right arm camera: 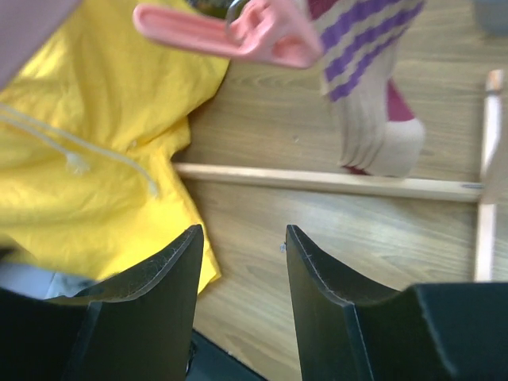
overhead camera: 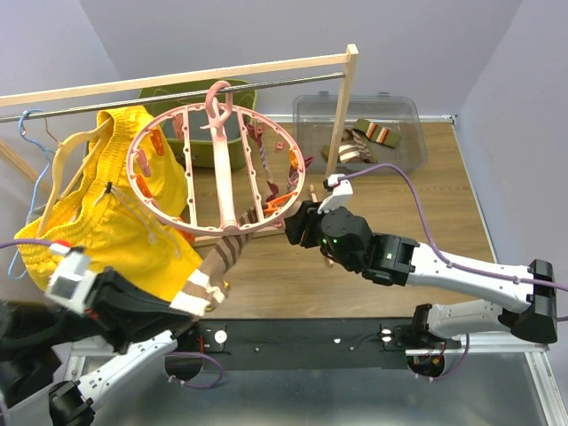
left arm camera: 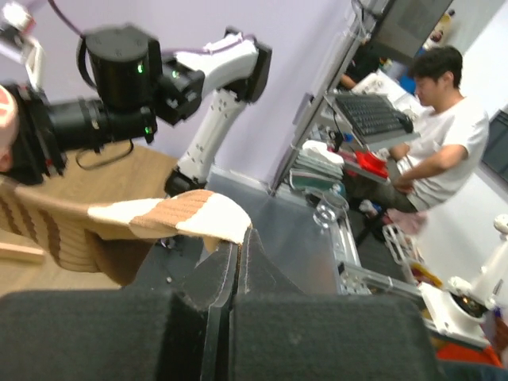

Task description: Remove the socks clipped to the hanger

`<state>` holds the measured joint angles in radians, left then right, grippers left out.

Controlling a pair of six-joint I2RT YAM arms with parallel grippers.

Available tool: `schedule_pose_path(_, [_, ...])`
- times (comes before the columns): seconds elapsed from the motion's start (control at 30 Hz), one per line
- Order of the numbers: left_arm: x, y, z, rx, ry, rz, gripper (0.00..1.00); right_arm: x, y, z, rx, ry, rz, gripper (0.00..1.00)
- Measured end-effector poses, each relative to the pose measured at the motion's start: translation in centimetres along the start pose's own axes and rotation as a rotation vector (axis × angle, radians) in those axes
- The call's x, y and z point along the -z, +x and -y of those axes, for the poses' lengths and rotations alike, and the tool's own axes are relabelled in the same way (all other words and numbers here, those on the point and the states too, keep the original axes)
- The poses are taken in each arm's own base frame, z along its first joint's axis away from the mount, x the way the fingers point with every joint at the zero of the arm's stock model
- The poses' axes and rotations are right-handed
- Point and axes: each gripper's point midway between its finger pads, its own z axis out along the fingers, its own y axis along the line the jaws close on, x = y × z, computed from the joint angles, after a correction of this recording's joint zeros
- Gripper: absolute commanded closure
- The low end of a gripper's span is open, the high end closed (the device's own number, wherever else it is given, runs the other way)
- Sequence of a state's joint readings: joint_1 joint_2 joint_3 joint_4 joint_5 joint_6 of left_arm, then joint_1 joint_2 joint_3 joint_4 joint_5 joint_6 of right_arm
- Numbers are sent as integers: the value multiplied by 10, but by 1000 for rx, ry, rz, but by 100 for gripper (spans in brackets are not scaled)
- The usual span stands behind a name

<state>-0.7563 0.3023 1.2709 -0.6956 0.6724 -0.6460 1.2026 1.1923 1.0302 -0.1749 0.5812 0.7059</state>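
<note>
The round pink hanger (overhead camera: 216, 169) hangs by its hook from the metal rod. A brown-striped sock (overhead camera: 232, 250) stretches from a clip on its lower rim down to my left gripper (overhead camera: 206, 297), which is shut on the sock's white and brown end (left arm camera: 171, 216); the fingertips (left arm camera: 238, 248) are pressed together. My right gripper (overhead camera: 295, 226) is open and empty beside the hanger's lower right rim, near orange clips (overhead camera: 280, 202). In the right wrist view the open gripper (right arm camera: 242, 238) is below the pink rim (right arm camera: 238, 32) and a pinkish sock with purple stripes (right arm camera: 373, 95).
Yellow shorts (overhead camera: 98, 209) hang left of the hanger, beside a light-blue wire hanger (overhead camera: 31, 146). A clear bin (overhead camera: 404, 115) holding loose socks (overhead camera: 373, 133) stands at the back right, a green bin (overhead camera: 240, 93) behind the hanger. The wooden rack post (overhead camera: 342, 111) and base bar (right arm camera: 317, 181) are close.
</note>
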Motion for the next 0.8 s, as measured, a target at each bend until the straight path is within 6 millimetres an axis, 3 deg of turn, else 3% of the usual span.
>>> schedule_pose_path(0.23, [56,-43,38,-29,-15,213,100,3,10,-14,17,-79,-58,45])
schedule_pose_path(0.43, [132,-78,58,20,10,495,100,26,-7,-18,0,-154,-33,43])
schedule_pose_path(0.6, [144,-85,49,67,-42,560,100,43,-16,-37,7,-280,-34,38])
schedule_pose_path(0.8, [135,-81,30,107,-109,551,100,47,20,-75,74,-503,-179,37])
